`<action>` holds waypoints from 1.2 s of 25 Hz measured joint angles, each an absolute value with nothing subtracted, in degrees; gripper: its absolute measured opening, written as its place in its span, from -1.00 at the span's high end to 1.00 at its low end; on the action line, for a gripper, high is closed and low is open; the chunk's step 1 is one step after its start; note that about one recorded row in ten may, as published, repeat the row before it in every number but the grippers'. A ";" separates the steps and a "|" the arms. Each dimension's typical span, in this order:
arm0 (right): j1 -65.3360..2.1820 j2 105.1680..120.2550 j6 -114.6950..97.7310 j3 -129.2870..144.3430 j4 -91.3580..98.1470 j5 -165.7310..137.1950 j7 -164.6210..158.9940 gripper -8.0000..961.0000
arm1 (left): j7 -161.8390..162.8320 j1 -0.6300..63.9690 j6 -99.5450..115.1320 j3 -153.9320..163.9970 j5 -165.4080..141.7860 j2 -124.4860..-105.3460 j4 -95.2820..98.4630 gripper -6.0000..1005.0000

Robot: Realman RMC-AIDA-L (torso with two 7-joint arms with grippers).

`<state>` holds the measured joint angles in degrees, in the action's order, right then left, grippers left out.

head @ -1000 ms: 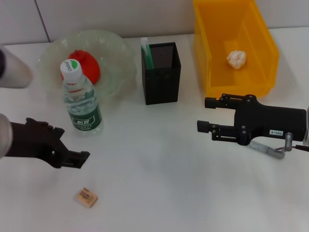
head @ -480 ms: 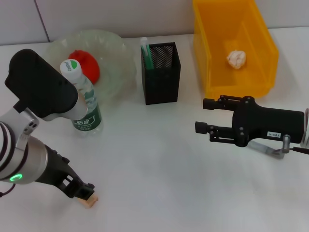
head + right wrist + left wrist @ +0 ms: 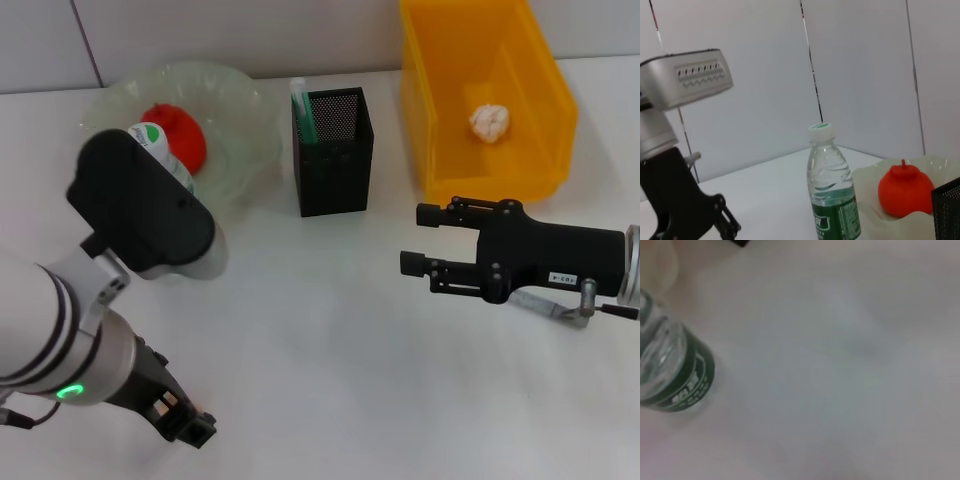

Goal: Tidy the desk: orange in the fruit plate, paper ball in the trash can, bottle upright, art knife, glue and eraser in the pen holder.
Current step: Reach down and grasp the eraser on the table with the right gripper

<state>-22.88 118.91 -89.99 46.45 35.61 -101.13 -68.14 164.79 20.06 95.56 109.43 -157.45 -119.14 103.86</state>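
While the right pincer [image 3: 412, 240] hangs idle and spread wide beside the trash can [image 3: 440, 120], the left pincer [image 3: 190, 428] has swung down over the spot on the surface [image 3: 330, 340] where the eraser lay a second ago; the eraser is now hidden beneath it, and whether the fingers have closed cannot be told. Orange [image 3: 176, 132] sits in the fruit plate [image 3: 235, 100], paper ball [image 3: 490, 121] in the can, bottle [image 3: 832, 185] upright, so the eraser pickup seems underway
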 joint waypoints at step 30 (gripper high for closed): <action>-23.49 118.92 -89.30 45.61 34.19 -101.07 -67.48 -0.45 | 164.93 22.40 90.57 111.99 -158.68 -119.18 95.14 -0.61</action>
<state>-23.49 118.92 -89.30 45.61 34.19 -101.07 -67.48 164.93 22.40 90.57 111.99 -158.68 -119.18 95.14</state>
